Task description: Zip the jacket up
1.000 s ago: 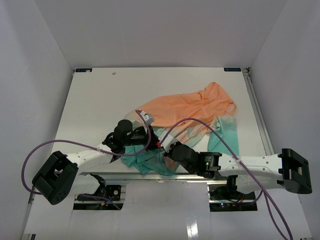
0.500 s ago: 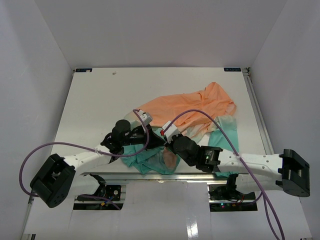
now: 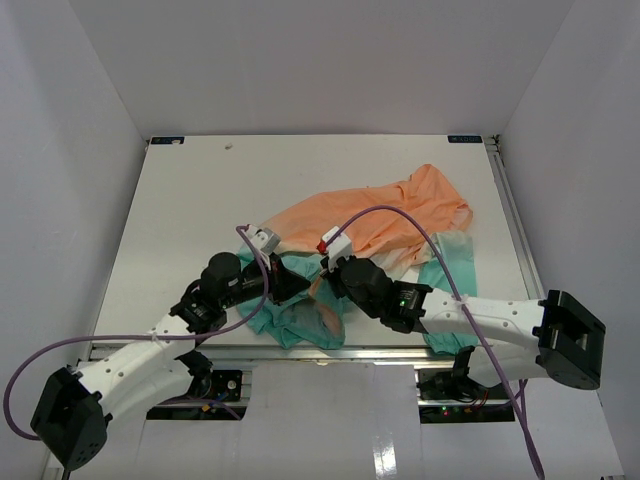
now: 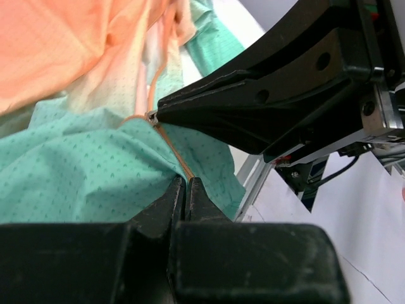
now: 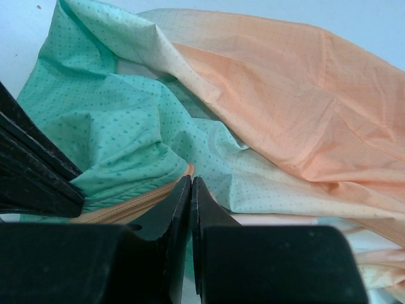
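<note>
The jacket lies crumpled on the white table, orange at the far right and teal by the near edge. My left gripper is shut on the teal hem at the orange zipper seam; its jaws press together. My right gripper faces it, a small gap away, and is shut on the zipper where the seam begins. Its black fingers fill the left wrist view, with a small metal piece at their tip. The left fingers show at the left of the right wrist view.
A metal rail runs along the table's near edge just below the teal fabric. Purple cables loop over both arms and across the jacket. White walls enclose the table on three sides.
The left arm has drawn back toward the near left, its elbow swinging down. The right gripper has moved up and left, away from the near edge, parting from the left one along the zipper.
</note>
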You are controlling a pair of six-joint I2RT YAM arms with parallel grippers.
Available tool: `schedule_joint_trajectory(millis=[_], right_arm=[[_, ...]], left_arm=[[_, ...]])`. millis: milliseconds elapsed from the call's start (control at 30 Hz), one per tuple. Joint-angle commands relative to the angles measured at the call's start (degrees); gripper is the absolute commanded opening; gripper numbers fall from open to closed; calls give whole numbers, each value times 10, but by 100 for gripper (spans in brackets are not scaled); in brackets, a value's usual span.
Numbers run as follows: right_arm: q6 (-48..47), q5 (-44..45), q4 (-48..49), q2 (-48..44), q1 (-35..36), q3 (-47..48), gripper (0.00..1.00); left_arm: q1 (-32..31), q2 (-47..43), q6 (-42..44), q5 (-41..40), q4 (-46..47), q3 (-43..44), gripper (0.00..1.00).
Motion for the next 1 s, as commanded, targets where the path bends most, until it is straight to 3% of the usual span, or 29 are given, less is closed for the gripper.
schedule_joint_trajectory(millis=[0,100,233,533,967], right_arm=[[29,19,22,18,-37,10,8],[53,-9,22,20,-64,7,8],[77,-34,32,13,-80,-10,8],[84,-50,47,22,-100,-8,8],[95,-122,51,50,-300,24,8]], left_arm=[[-4,-72,-19,-86,-93,1,0],[-4,-135,-31,-148,-145,9,0],[-3,-198,-33,-173,-199,23,0],[-3,-233,-25,-193,-255,47,0],[-3,-219,-43,-324,-275,111,0]])
